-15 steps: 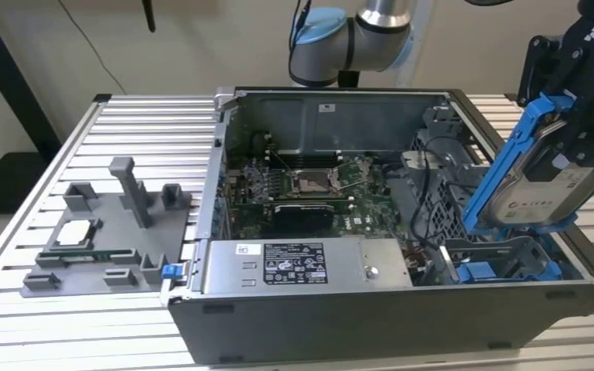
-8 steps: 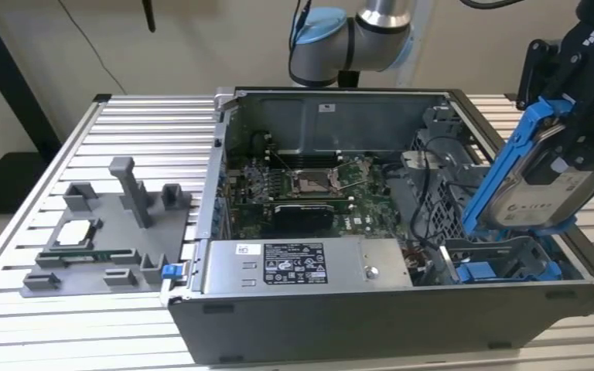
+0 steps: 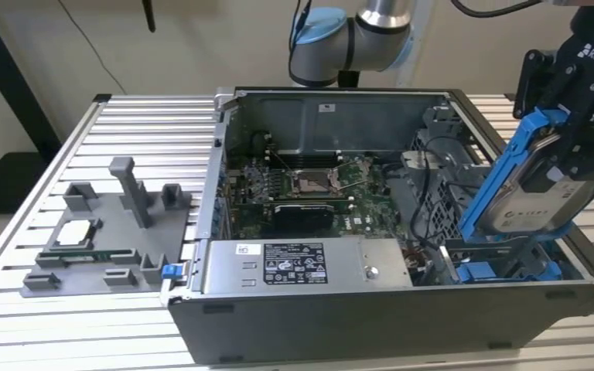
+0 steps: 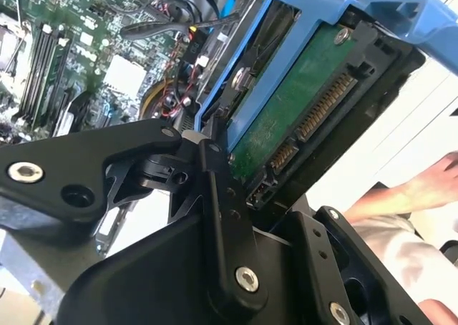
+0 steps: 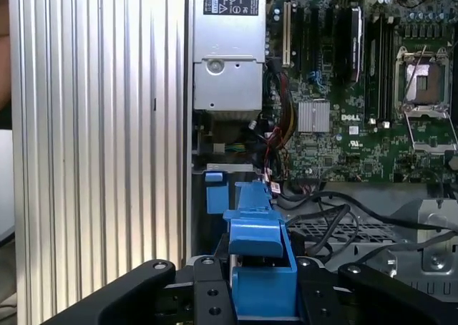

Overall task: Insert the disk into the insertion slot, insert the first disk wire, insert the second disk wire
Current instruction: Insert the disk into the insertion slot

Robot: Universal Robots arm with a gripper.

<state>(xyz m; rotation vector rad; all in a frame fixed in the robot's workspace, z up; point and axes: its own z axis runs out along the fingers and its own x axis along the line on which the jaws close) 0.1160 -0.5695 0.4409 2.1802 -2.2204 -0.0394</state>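
Exterior view: my claw (image 3: 571,143) is closed on the disk (image 3: 524,185), which tilts above the slot (image 3: 503,267) at the exterior view's right of the case (image 3: 380,309). Second wrist view: fingers (image 4: 215,167) pinch its flat faces, the safe hold. I judge it stiff and weighty, with fragile connectors. First wrist view: a ribbed metal table (image 5: 93,124) lies beside the case.

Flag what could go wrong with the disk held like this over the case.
The disk hangs tilted in the gripper, its lower end near the insertion slot; it might jam at the mouth if not squared up. Loose black cables near the slot could snag it.
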